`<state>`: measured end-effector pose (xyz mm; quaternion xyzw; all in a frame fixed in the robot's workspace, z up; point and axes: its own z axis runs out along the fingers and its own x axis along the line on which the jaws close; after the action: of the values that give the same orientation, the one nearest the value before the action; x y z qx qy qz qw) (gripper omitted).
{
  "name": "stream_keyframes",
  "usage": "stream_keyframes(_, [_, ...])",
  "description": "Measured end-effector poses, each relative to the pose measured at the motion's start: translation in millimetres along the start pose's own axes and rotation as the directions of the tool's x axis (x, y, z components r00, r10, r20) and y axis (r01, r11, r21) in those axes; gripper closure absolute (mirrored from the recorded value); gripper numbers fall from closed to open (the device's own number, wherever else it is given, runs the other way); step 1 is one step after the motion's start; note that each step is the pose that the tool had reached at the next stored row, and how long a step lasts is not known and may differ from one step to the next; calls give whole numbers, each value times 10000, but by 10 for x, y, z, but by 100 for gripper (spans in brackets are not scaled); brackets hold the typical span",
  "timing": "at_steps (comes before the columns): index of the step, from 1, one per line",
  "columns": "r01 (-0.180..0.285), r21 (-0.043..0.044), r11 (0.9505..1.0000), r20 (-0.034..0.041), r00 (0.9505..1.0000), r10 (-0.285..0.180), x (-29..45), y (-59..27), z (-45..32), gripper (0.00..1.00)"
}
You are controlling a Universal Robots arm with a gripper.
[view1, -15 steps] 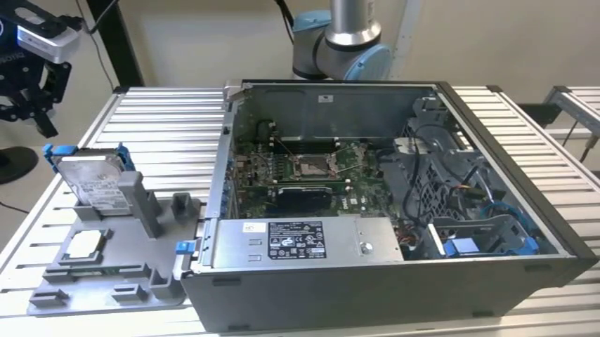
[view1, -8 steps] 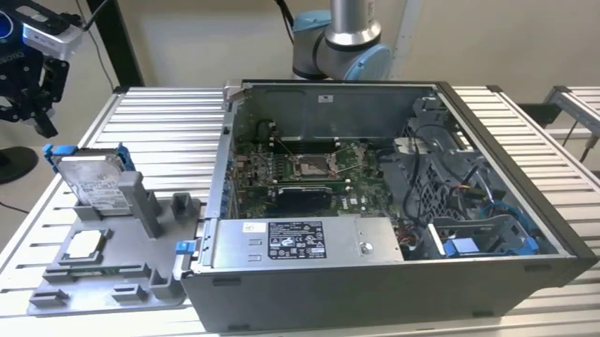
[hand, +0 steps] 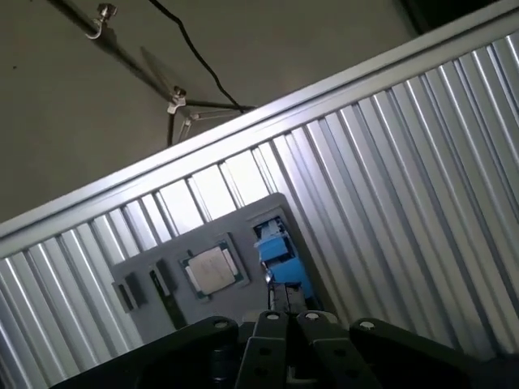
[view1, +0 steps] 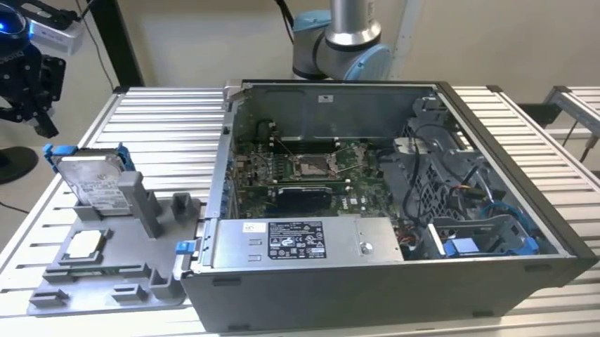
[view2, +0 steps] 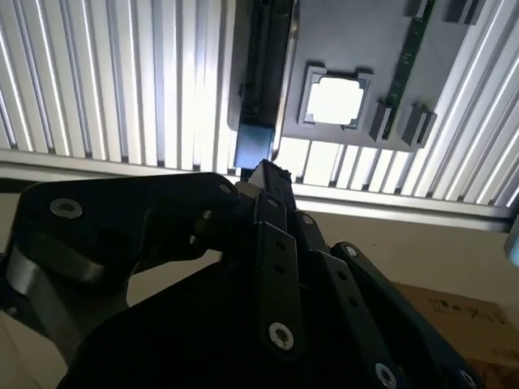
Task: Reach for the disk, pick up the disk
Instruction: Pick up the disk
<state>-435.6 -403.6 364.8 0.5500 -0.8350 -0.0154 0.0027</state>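
Robot fingers (view1: 42, 125) hang at 10 o'clock in the exterior view, out past the edge of the ribbed desk (view1: 159, 133) and partly cut off by the frame. The disk (view1: 89, 179) lies toward 5 o'clock from them, lower and well apart. It stands propped in a grey holder (view1: 103, 281) beside the open case (view1: 375, 281). The disk leans back, label showing and blue frame uppermost, with its long axis running roughly 11 to 5 o'clock in that view.

In the first wrist view the fingers (hand: 271, 326) look pressed together with nothing between them, though their tips blur into the dark parts around them. They point toward the disk (hand: 280, 247), which shows there as a blue-edged sliver with the square chip (hand: 209, 270) just beside it.

In the second wrist view the disk (view2: 258, 150) appears edge-on beyond the tips, its label hidden. In the exterior view the holder's post (view1: 140, 200) covers the disk's lower corner.
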Motion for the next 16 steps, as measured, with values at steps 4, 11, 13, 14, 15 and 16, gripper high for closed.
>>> stream_keyframes(4, [727, 78, 9973, 13, 9974, -727, 0, 0, 1, 100])
stream_keyframes(11, [1987, 188, 9799, 8, 9801, -1987, 0, 0, 2, 100])
stream_keyframes(13, [2348, 210, 9718, 1, 9720, -2349, 0, 0, 2, 100])
stream_keyframes(14, [2528, 217, 9673, -2, 9675, -2528, 0, 0, 2, 100])
stream_keyframes(15, [2674, 219, 9633, -5, 9636, -2674, 0, 0, 2, 100])
stream_keyframes(16, [2827, 220, 9589, -9, 9592, -2828, 0, 0, 3, 100])
